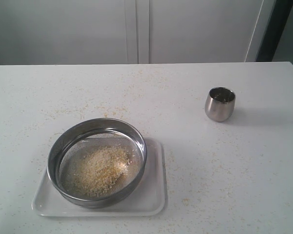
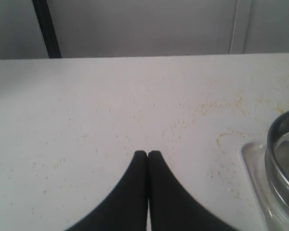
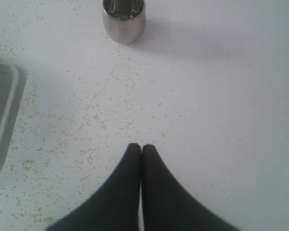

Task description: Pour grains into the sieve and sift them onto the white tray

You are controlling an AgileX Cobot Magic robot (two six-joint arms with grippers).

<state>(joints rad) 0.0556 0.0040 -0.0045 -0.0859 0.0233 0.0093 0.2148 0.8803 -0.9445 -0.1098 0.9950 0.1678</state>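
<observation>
A round steel sieve (image 1: pixel 97 200) sits on a white tray (image 1: pixel 154 195) on a pale desk (image 1: pixel 210 170), its straight rim upright and its base flat on the tray. It takes up most of the tray, leaving a bare strip on the side toward the cup. A loose heap of grains (image 1: pixel 100 168), golden-yellow mixed with paler bits, lies on the grey mesh inside the sieve, spread from the middle toward the near wall. Stray grains speckle the desk around the sieve, thickest just beyond its far rim.

A small rounded steel cup (image 1: pixel 219 104) stands upright on the desk well apart from the sieve, farther back and off to the right in the exterior view, its mouth facing up. Whether anything is inside cannot be told.

The left end effector (image 2: pixel 148 154) hangs over bare, grain-dusted desk near the sieve without touching it. Its two dark fingertips are pressed together and grip nothing. The right end effector (image 3: pixel 141 147) is likewise closed and empty, its tips meeting above speckled desk on the cup's side of the sieve, clear of both cup and tray.

White wall panels rise beyond the desk's far edge, behind the sieve.
</observation>
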